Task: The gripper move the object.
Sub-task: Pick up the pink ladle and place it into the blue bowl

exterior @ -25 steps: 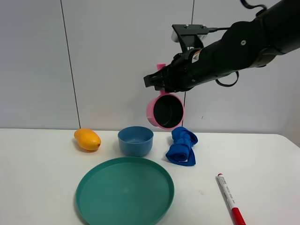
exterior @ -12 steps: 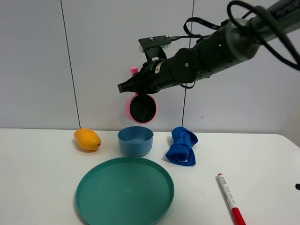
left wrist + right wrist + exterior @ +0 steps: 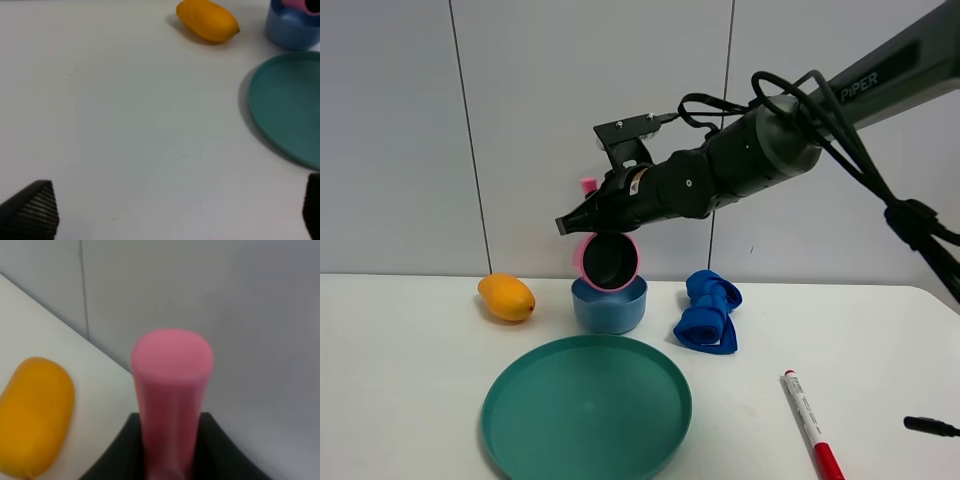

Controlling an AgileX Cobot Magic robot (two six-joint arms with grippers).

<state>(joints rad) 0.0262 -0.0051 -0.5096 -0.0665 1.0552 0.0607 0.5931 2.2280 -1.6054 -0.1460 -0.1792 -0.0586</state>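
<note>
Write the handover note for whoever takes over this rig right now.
Right gripper: shut on the pan, held by its handle, reaching across the middle.
Left gripper: open, holding nothing, over the table.
Pan: in the air, tipped on its side, right at the rim of the bowl. I cannot tell whether they touch.
Done: pan picked up.
Left: set it down and release. The bowl looks like the likely spot, but that is a guess.
</note>
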